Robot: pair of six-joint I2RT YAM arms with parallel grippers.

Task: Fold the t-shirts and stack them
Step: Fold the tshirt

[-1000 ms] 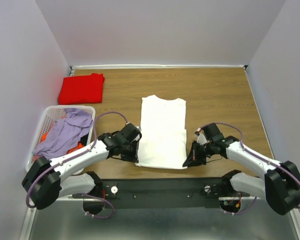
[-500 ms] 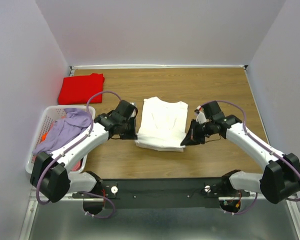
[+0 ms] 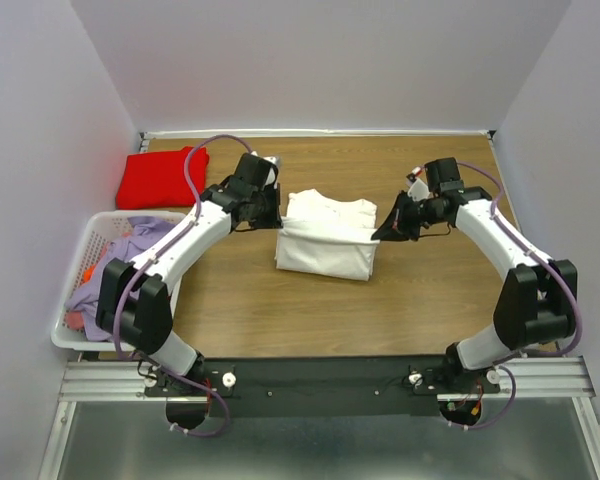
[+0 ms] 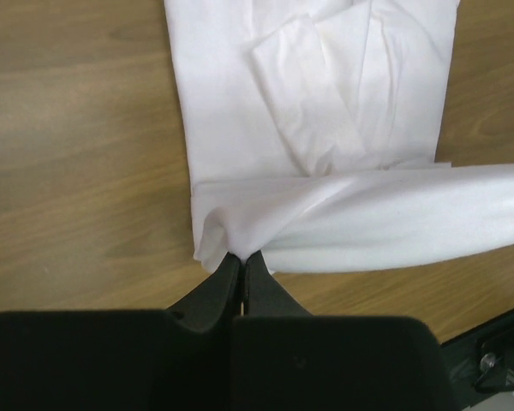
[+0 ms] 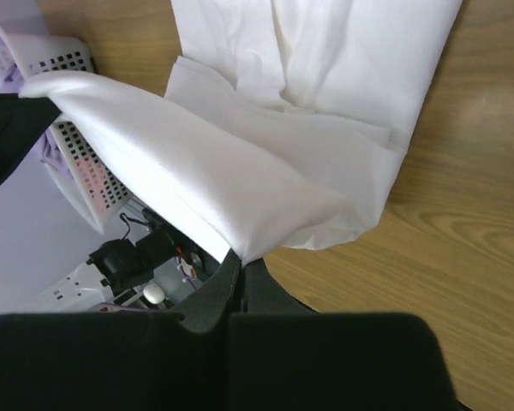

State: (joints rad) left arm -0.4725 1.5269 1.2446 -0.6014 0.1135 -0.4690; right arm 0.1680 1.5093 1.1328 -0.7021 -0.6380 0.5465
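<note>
Both arms are on the white t-shirt (image 3: 325, 240) here! The left pincer (image 4: 242, 257) is clamped hard on one corner of the hem, its jaws pressed together with cloth bunched at the tips. The right pincer (image 5: 242, 257) is pinched just the same on the opposite corner. Between the two pincers the hem stretches as a raised band across the shirt. The rest of the shirt lies on the wooden table (image 3: 430, 300) below and ahead of the fingertips (a tucked-in sleeve fold shows plainly from the left wrist).

Out to the left of the left pincer, well apart from it, the red t-shirt (image 3: 162, 176) sits folded flat in the far corner of the table. Back along that same arm, toward its base, stands the white laundry basket (image 3: 92, 232) with a purple garment (image 3: 130, 262) heaped inside. From the right wrist, the basket shows just past the far end of the raised band.
</note>
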